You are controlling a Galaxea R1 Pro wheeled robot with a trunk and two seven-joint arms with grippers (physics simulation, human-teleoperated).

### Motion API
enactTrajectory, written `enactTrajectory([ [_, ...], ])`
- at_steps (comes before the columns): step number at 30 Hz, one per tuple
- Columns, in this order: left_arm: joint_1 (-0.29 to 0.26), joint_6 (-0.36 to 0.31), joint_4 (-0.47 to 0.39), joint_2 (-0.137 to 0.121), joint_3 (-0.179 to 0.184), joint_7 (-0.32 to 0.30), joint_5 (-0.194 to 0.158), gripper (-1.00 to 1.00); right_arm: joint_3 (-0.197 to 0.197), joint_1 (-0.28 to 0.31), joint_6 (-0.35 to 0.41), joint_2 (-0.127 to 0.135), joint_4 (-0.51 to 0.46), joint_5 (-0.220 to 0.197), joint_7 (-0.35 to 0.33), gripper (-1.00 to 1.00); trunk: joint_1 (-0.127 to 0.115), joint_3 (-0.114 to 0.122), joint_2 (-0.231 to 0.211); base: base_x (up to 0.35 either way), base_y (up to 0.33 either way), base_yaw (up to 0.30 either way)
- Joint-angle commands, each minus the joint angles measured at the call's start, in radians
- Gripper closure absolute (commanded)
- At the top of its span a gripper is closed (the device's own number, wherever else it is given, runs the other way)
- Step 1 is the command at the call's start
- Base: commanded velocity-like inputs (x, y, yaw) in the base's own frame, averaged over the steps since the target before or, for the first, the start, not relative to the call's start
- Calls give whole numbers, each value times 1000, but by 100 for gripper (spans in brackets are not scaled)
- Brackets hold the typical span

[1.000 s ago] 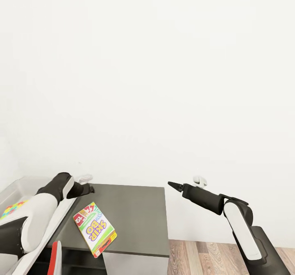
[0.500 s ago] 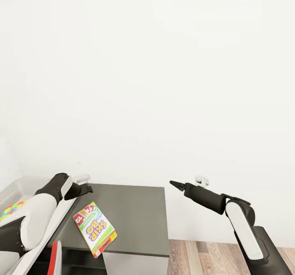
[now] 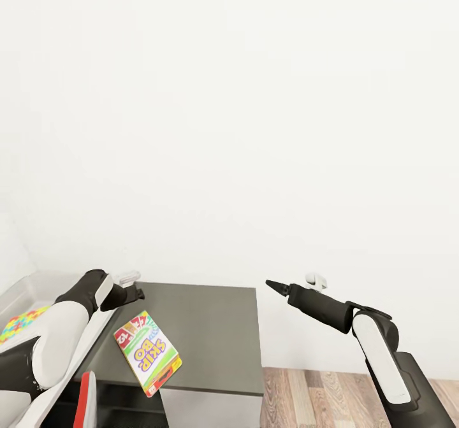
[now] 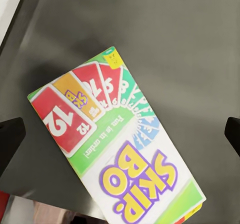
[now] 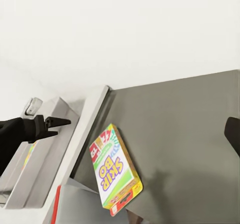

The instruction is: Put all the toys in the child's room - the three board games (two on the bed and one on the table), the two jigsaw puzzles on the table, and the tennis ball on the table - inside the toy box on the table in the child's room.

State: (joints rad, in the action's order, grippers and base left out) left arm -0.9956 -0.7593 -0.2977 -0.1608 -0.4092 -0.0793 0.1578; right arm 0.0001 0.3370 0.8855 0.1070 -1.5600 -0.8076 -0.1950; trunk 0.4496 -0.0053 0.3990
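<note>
I see the white-green "SKIP-BO" board game box (image 3: 147, 353) lying flat on a dark grey table top (image 3: 210, 326), overhanging its near edge. My left pincer (image 3: 136, 293) hangs released above it. Right pincer (image 3: 275, 285): open.

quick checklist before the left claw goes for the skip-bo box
1. Left claw open: ok, the left wrist view shows its fingers far apart on either side of the SKIP-BO box.
2. Box lying flat: ok, face up on the dark grey surface.
3. Box fully supported: not ok, one corner hangs over the near edge.
4. Claw lined up over the box: cannot tell, in the head view it sits up and to the left of it.
5. Right claw clear of the path: ok, off beyond the surface's right edge.
6. Toy box within reach: ok, beside the left arm.
</note>
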Motion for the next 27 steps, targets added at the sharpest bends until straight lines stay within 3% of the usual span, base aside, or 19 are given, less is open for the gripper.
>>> enactTrajectory([
  [1, 0, -3, -1, 1, -7, -8, 11, -100, 0, 0, 3, 0, 0, 5, -6, -100, 0, -2, 1, 0, 0, 0],
  [27, 0, -6, 0, -11, -29, -20, 9, -100, 0, 0, 1, 1, 0, 6, -6, -100, 0, -45, 1, 0, 0, 0],
])
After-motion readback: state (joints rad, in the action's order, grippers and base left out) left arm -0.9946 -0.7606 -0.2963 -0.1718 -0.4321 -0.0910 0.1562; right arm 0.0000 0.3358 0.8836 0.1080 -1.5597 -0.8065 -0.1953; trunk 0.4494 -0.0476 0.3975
